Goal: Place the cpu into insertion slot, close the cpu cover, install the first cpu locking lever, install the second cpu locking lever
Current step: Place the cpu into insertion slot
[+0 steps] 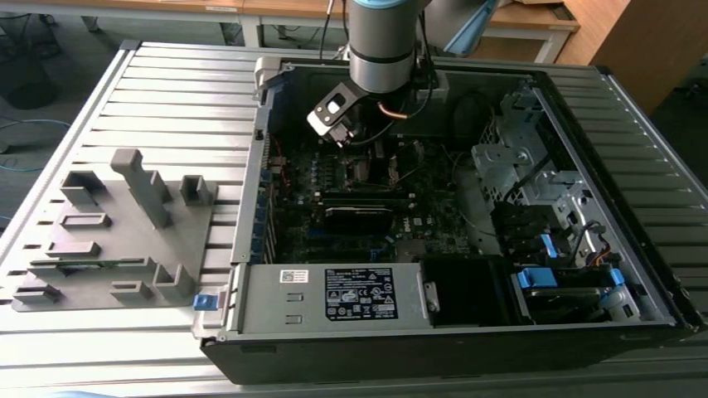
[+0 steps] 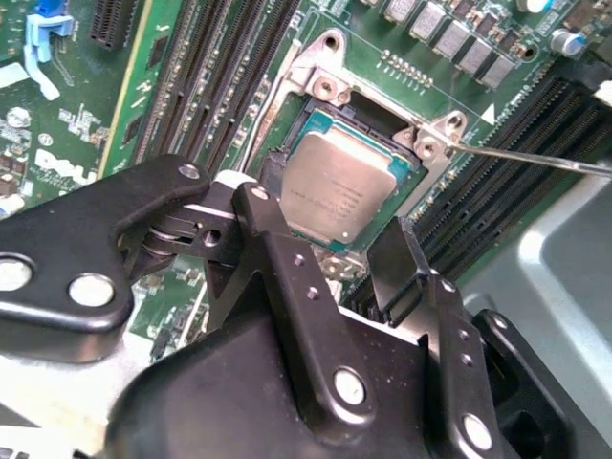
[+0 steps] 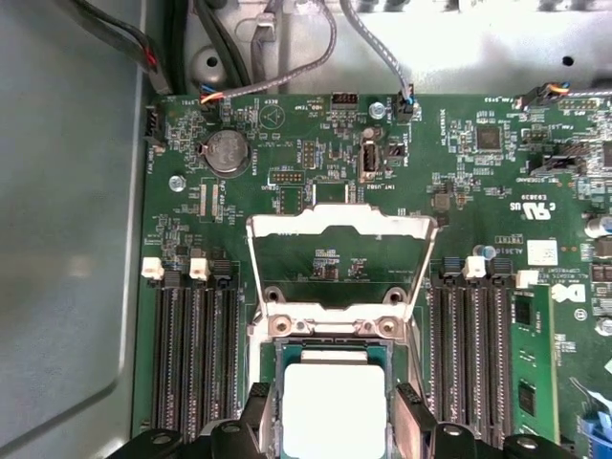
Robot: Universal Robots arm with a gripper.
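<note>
- Gripper [image 2: 330,218] jaws hang spread, one either side of the cpu [image 3: 335,406], seemingly clear of it.
- Cpu lies flat in the slot [image 3: 330,323]; the cover [image 3: 339,222] stands hinged open.
- Risk, I'd say: a finger grazing the chip's edge could tilt it, and a cover shut on that would crush pins.

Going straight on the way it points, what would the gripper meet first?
Likely the cpu, seated in the insertion slot straight ahead of the open gripper; depth is unclear.

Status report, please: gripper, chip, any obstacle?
Gripper open, jaws astride the chip. Chip lies in socket. Cover up, not yet closed. Nothing lies over the chip.
</note>
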